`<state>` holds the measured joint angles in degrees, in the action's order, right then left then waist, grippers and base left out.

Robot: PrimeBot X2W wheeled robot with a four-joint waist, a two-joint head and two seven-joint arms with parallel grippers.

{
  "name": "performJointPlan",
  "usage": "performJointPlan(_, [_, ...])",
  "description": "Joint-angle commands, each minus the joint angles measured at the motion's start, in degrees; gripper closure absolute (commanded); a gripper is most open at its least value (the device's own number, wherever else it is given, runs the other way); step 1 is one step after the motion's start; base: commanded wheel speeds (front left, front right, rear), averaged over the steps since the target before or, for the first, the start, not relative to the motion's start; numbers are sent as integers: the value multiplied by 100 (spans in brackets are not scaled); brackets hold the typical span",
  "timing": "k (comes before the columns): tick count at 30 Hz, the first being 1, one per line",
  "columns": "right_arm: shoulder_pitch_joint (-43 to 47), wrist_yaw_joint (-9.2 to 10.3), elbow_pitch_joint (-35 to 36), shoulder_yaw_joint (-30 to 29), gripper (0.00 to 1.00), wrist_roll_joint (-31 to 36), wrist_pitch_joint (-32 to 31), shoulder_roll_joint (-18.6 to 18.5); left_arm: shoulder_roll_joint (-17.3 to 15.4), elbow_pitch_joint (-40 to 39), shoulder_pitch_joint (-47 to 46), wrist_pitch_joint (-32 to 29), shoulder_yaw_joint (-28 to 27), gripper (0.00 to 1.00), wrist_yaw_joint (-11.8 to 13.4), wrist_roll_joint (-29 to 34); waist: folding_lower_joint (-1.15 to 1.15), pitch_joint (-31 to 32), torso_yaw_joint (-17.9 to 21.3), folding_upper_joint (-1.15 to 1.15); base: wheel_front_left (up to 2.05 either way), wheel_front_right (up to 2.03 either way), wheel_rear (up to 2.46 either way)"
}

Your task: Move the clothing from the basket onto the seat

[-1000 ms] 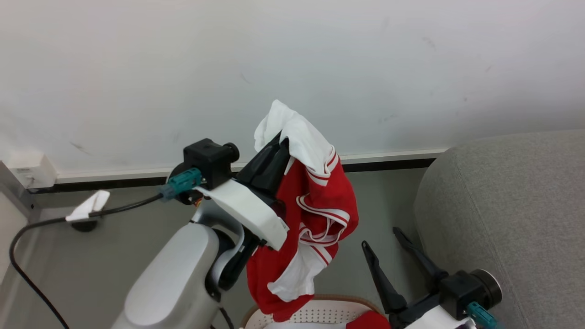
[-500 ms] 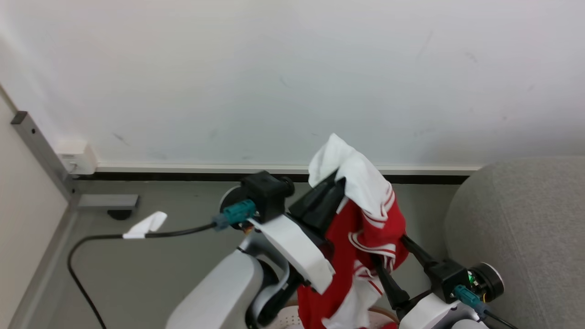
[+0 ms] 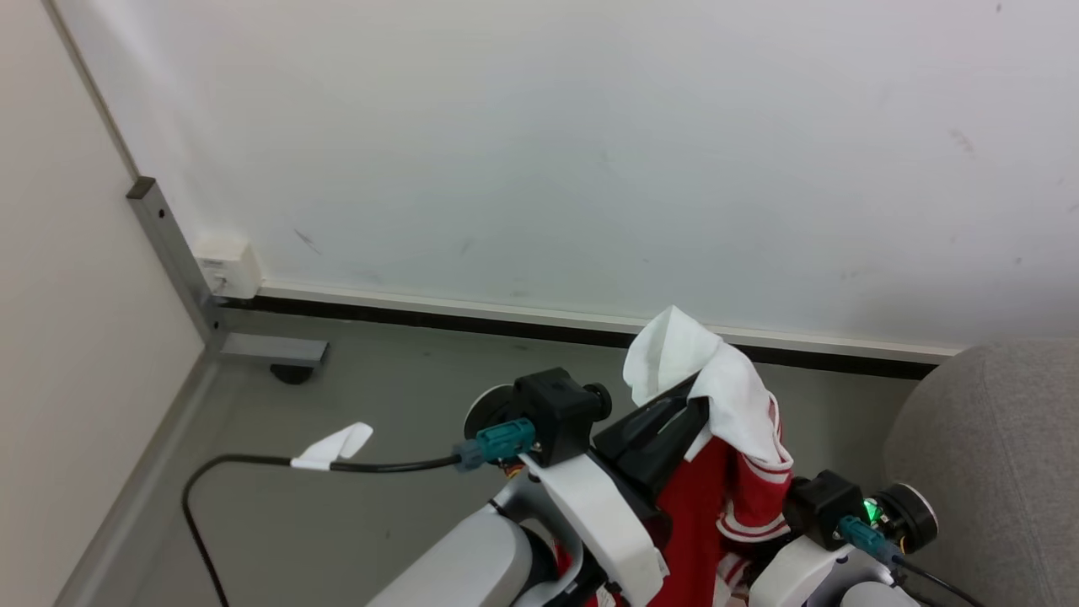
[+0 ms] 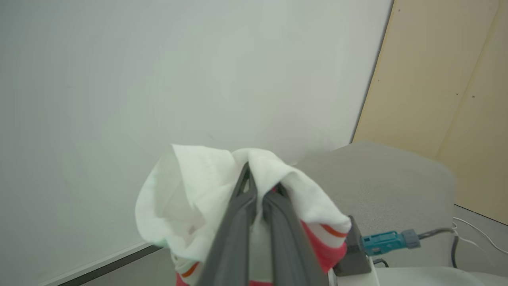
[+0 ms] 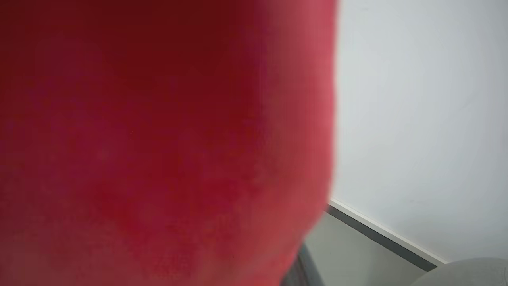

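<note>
Left gripper: we see the left gripper point(image 4: 260, 184) with its two dark fingers point(image 4: 234, 234) pressed together, pinching a fold of white cloth near their tips.
Garment: the garment point(image 3: 704, 506) hangs from that pinch, held up in the air. Its white part drapes over the fingertips. The red part, with red-white striped trim, falls below and runs off the bottom edge of the head view.
Garment's place: we find it above the grey floor point(image 3: 379, 379), to the left of the sofa point(image 3: 986, 455) in the head view and apart from it.
Right gripper: the black base of the right gripper point(image 3: 805, 506) shows just right of the hanging garment, with a green light beside it. Its fingers are hidden behind the red cloth, so we cannot tell whether they are spread or closed.
Right wrist view: blurred red cloth lies close to the lens and covers most of the picture. A dark sliver shows at the bottom edge, too unclear for us to name.
Sofa: a light-grey rounded corner sits at the lower right of the head view. In the left wrist view it lies behind the garment.
Room: we see a white wall point(image 3: 548, 152) with a dark skirting point(image 3: 438, 316). A black cable point(image 3: 253, 459) with a white tag point(image 3: 333, 445) ends at a teal connector point(image 3: 504, 440) on the left wrist. A grey post point(image 3: 173, 253) and a small white box point(image 3: 226, 265) stand in the corner. A tan panel point(image 4: 436, 99) rises beyond the sofa.
</note>
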<state>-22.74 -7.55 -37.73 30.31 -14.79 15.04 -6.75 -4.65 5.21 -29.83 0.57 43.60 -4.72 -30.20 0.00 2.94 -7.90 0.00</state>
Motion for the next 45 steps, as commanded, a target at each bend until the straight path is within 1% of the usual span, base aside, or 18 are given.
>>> performJointPlan(1, [-79, 12, -13, -36, 100, -101, 14, -2, -37, -19, 54, -5, -20, 100, 13, -60, 0, 11, -45, 0, 0, 0, 0])
performJointPlan(7, [-17, 12, 13, -131, 100, -204, 14, 29, -123, 18, 29, 22, -125, 100, 77, -106, 0, -5, -99, 0, 0, 0, 0])
performJointPlan(13, [74, 12, 105, -288, 100, -244, 14, 55, -199, 90, 9, 59, -194, 100, 136, -115, 0, -20, -59, 0, 0, 0, 0])
performJointPlan(17, [74, 12, 244, -473, 100, -295, 14, 92, -284, 222, 114, 75, -241, 100, 207, -150, 0, -39, 45, 0, 0, 0, 0])
performJointPlan(24, [89, 12, 580, -864, 100, -321, 14, 93, -414, 453, 224, 162, -239, 100, 225, -97, 0, -98, 294, 0, 0, 0, 0])
performJointPlan(26, [112, 12, 680, -986, 100, -357, 14, 62, -434, 485, 258, 156, -211, 100, 176, -175, 0, -121, 376, 0, 0, 0, 0])
performJointPlan(27, [112, 12, 732, -1050, 100, -374, 15, 28, -430, 487, 274, 178, -220, 80, 172, -191, 0, -136, 423, 0, 0, 0, 0])
performJointPlan(28, [103, 12, 785, -1118, 100, -375, 14, 6, -440, 484, 286, 180, -187, 0, 132, -176, 0, -153, 475, 0, 0, 0, 0])
performJointPlan(32, [77, 12, 1018, -1428, 100, -442, 14, -9, -460, 413, 356, 259, -79, 0, 41, -198, 0, -216, 736, 0, 0, 0, 0])
performJointPlan(38, [20, 12, 1377, -1966, 100, -348, 15, -122, -527, 341, 478, 359, 107, 0, -5, -43, 0, -343, 1260, 0, 0, 0, 0])
performJointPlan(42, [50, 12, 1651, -2326, 100, -259, -30, -231, -570, 288, 461, 585, 221, 0, -52, 36, 0, -471, 1622, 0, 0, 0, 0])
performJointPlan(45, [120, 12, 1893, -2481, 100, -154, -123, -288, -614, 267, 403, 776, 195, 0, -22, 143, 0, -584, 1929, 0, 0, 0, 0])
